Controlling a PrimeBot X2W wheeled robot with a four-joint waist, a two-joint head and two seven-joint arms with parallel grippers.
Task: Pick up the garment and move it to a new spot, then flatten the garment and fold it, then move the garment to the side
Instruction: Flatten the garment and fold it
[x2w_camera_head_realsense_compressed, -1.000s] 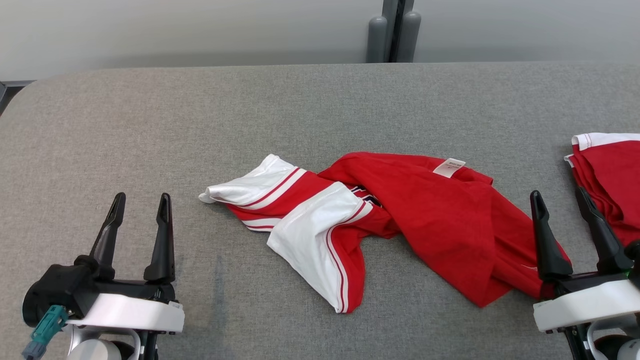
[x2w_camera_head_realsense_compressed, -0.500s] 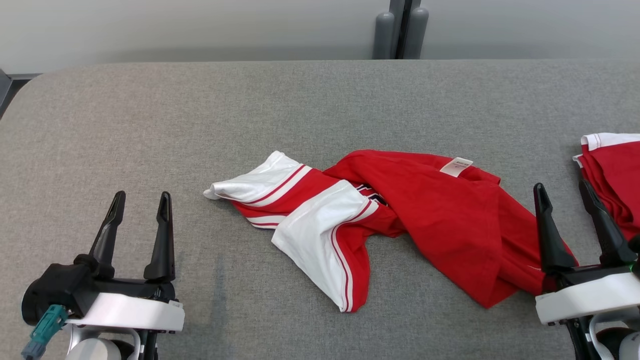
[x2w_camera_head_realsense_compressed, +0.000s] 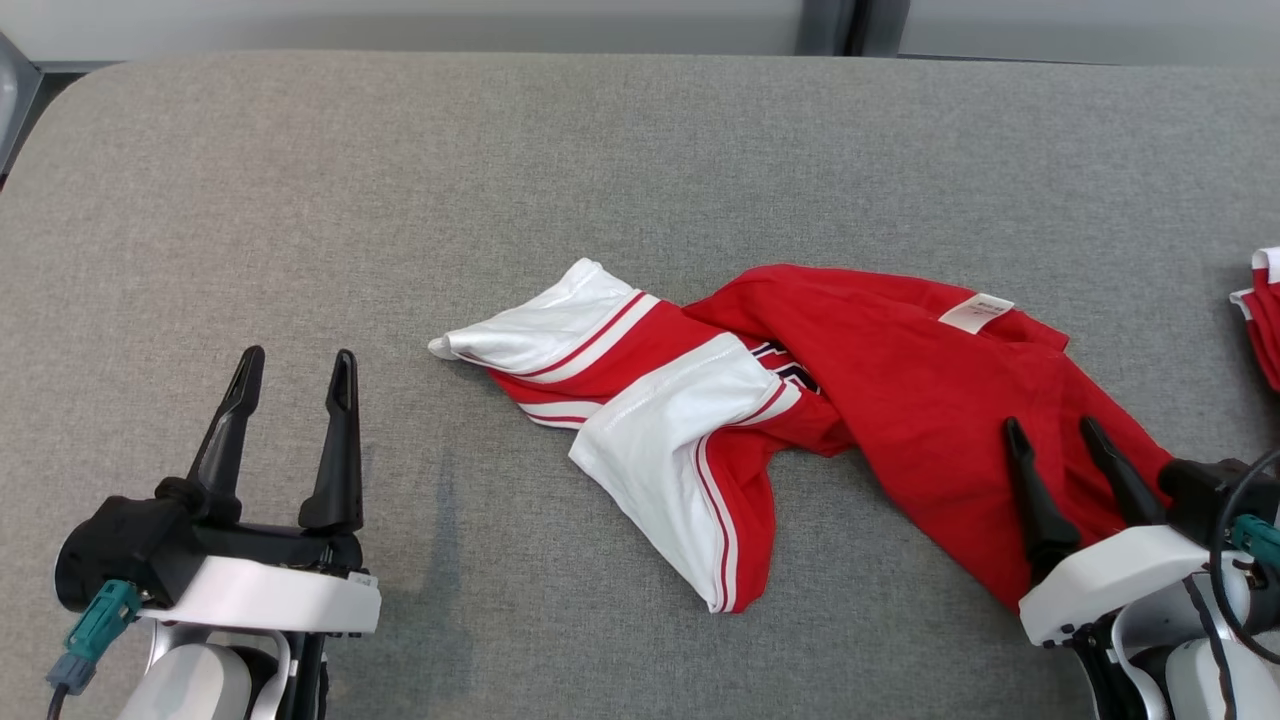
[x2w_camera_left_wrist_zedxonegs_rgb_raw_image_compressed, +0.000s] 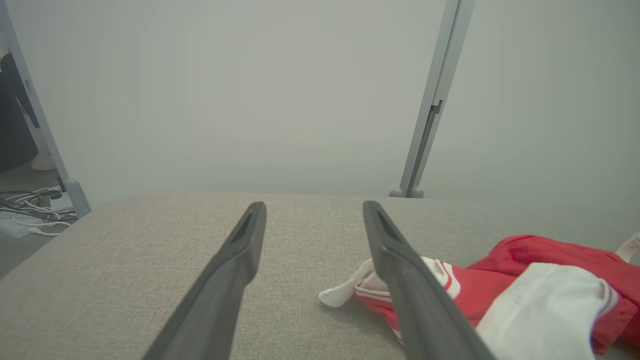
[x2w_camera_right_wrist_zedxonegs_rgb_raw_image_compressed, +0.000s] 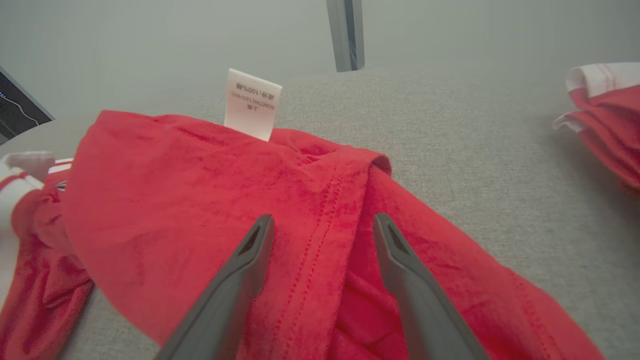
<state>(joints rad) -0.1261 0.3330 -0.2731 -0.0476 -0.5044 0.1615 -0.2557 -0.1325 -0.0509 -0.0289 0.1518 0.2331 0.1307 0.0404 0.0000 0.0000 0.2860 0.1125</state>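
— Right hand (x2w_camera_head_realsense_compressed: 1050, 423) is picked up at the lower right of the frame, fingers spread apart, nothing clamped between them, tips laid over the red cloth of the garment (x2w_camera_head_realsense_compressed: 900, 400).
— Is contact made?
— That cannot be told from the head view. In the right wrist view a stitched hem fold is framed between the two fingers.
— And the left hand (x2w_camera_head_realsense_compressed: 300, 354)?
— It is found at the lower left, fingers parted as well, nothing held, well apart from the garment, over bare grey surface (x2w_camera_head_realsense_compressed: 400, 200).
— Where is the garment placed?
— It is crumpled across the middle of the frame, stretched from the centre down to the lower right. White panels (x2w_camera_head_realsense_compressed: 660, 440) with red stripes are bunched at its left end, and a white label (x2w_camera_head_realsense_compressed: 975, 313) is turned up near its upper edge.
— Anything else?
— A second red-and-white piece (x2w_camera_head_realsense_compressed: 1262, 310) is glimpsed at the right edge, well apart from it.
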